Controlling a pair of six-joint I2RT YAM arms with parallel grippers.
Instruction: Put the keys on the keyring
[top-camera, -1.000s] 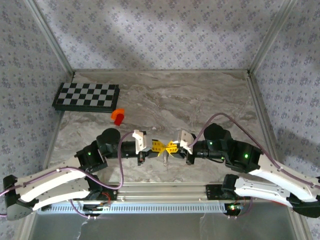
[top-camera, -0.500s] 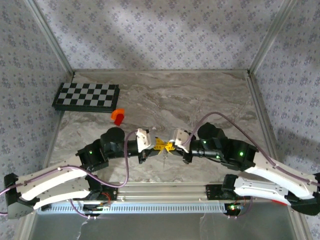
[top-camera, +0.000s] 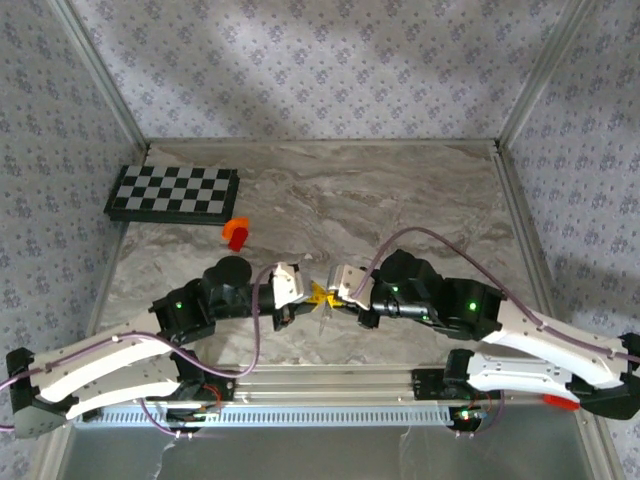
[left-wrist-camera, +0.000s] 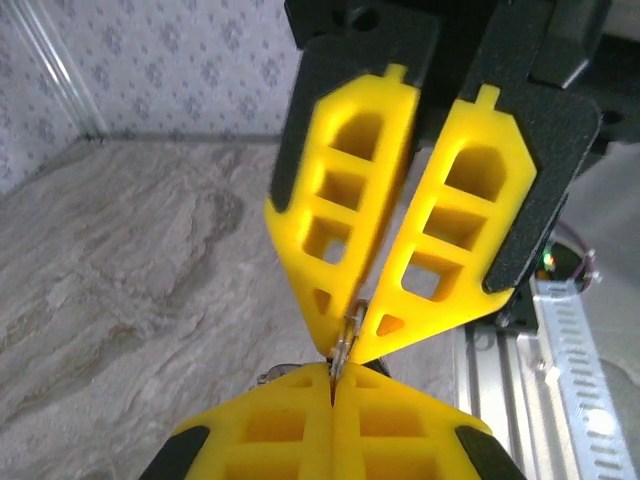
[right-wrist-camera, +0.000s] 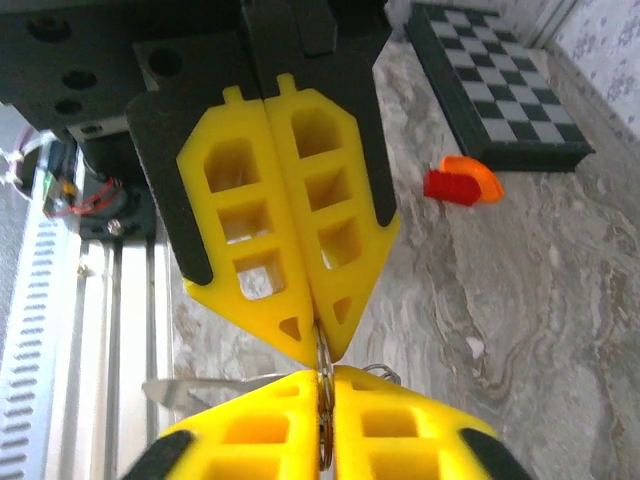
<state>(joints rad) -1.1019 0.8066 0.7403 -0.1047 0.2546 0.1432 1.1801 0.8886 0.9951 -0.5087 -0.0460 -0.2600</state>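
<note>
2 end effectors meet tip to tip over the worktop (top-camera: 400, 200) from above: left end effector (top-camera: 313, 292), right end effector (top-camera: 334, 294). Left wrist: each is clamped on the thin keyring (left-wrist-camera: 346, 338). Right wrist: I see the key (right-wrist-camera: 200, 388), silver blade showing, just beside their tips.

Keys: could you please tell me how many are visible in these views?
1. The key shows as a silver blade lying sideways beside the keyring, which is pinched between the yellow fingertips. Others may be hidden behind the fingers.

Left fingers (left-wrist-camera: 268, 428), right fingers (right-wrist-camera: 402, 428) pinched, tip-to-tip.
</note>
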